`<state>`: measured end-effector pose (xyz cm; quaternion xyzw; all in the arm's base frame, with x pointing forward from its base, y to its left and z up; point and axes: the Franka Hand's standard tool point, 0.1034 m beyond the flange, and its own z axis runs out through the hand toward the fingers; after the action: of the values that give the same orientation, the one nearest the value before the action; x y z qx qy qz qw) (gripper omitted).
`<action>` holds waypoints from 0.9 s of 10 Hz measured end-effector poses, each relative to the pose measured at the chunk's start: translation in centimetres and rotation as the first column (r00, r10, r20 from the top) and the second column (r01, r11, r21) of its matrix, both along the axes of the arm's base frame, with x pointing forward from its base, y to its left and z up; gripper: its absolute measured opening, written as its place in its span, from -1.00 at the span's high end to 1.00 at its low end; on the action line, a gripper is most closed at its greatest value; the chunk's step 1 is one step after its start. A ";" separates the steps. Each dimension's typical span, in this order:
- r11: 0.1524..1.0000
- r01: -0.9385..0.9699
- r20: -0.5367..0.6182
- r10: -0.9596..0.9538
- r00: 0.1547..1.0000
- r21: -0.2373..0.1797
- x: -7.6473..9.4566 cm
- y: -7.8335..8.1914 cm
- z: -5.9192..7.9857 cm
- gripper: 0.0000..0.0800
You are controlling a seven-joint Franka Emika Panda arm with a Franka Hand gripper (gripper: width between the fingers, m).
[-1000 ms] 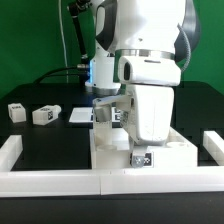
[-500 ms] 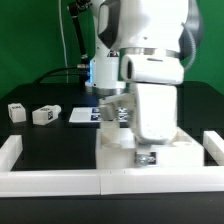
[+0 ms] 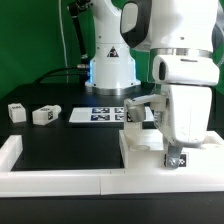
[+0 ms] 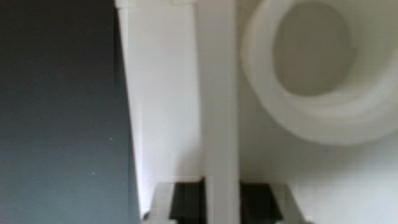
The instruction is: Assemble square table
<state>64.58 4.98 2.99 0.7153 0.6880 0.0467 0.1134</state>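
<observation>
The white square table top (image 3: pixel 150 158) lies low on the black table near the front rail, with a tag (image 3: pixel 176 158) on its front rim. My gripper (image 3: pixel 147 126) stands at its near edge, in plain view below the arm. In the wrist view the gripper (image 4: pixel 215 205) is shut on the top's raised rim (image 4: pixel 214 100), one dark finger (image 4: pixel 178 203) on each side. A round corner socket (image 4: pixel 329 70) shows beside the rim. Two short white legs (image 3: pixel 14 111) (image 3: pixel 44 115) lie at the exterior view's left.
The marker board (image 3: pixel 100 115) lies flat behind the table top. White border rails run along the front (image 3: pixel 60 181), the exterior view's left (image 3: pixel 10 150) and right (image 3: pixel 214 150). The robot base (image 3: pixel 110 70) stands at the back.
The arm has swung toward the exterior view's right, and the table top has moved that way with it in the gripper. The legs have not moved.
</observation>
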 end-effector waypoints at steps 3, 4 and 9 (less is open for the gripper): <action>1.000 0.006 -0.001 -0.006 1.000 0.000 0.0 -0.3 0.0 0.21; 1.000 0.007 -0.001 -0.007 1.000 0.000 0.0 -0.3 0.0 -0.12; 1.000 0.008 -0.001 -0.008 1.000 0.000 0.0 -0.4 0.0 -0.62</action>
<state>64.55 4.56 2.94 0.7181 0.6851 0.0461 0.1131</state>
